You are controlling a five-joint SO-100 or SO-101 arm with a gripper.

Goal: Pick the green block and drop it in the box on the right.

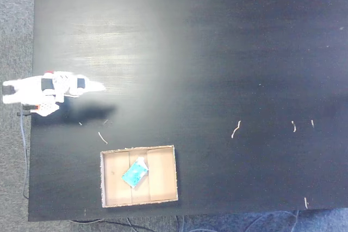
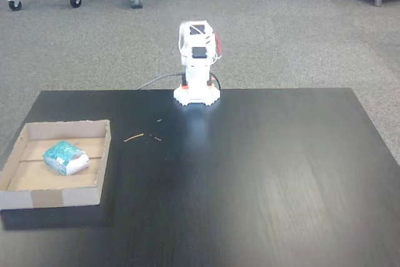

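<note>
Since the block [image 2: 65, 157] lies in the box [image 2: 62, 201], well apart from the folded gripper [image 1: 98, 86], whose finger state I cannot tell, it looks light, stiff, grippable across its short sides.

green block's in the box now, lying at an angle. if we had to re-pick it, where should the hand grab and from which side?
Probably from straight above. The green block lies flat and diagonal on the floor of the box, clear of the walls, which would hinder a side approach. Turn the hand to close across its two long sides, at mid-length, away from the lighter end.
</note>
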